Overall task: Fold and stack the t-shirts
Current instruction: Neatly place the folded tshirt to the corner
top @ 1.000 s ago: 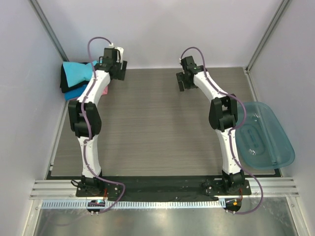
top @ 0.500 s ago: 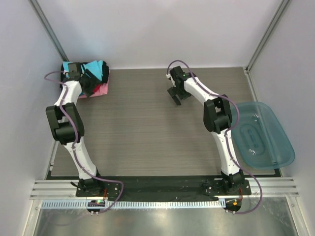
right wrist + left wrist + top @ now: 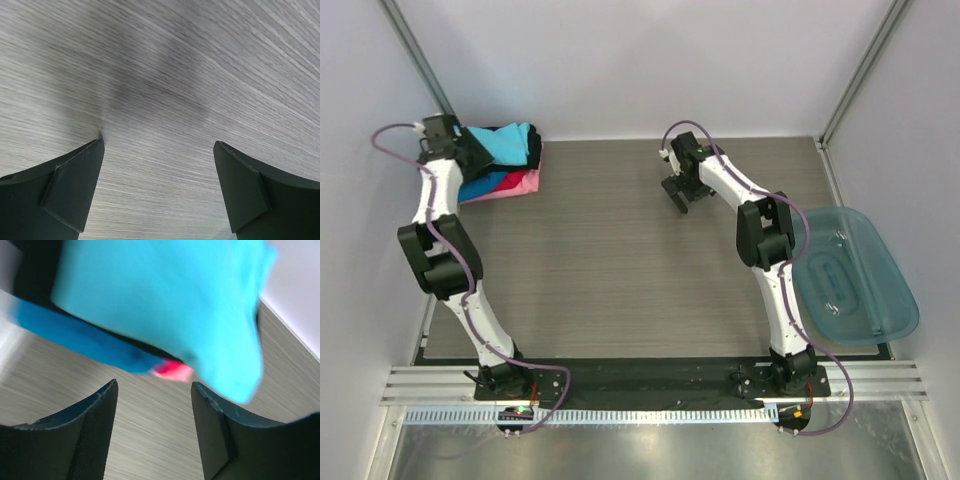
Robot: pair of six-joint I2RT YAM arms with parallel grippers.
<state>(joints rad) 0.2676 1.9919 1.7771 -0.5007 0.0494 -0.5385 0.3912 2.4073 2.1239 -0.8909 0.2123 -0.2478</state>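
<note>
t-shirts: stacked at 10 o'clock on table, turquoise t-shirt topmost (black, blue, pink-red under). left gripper: fingers apart, empty, beside stack. right gripper: spread wide, empty, 12 o'clock. Step: stacking apparently finished; next, withdraw without snagging cloth.

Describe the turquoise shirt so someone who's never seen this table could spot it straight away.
Go to the far left corner of the wooden table, where a stack of folded shirts lies. The turquoise t-shirt is the top layer, lightest and brightest; the darker blue shirt and pink-red shirt only peek out beneath it.
</note>
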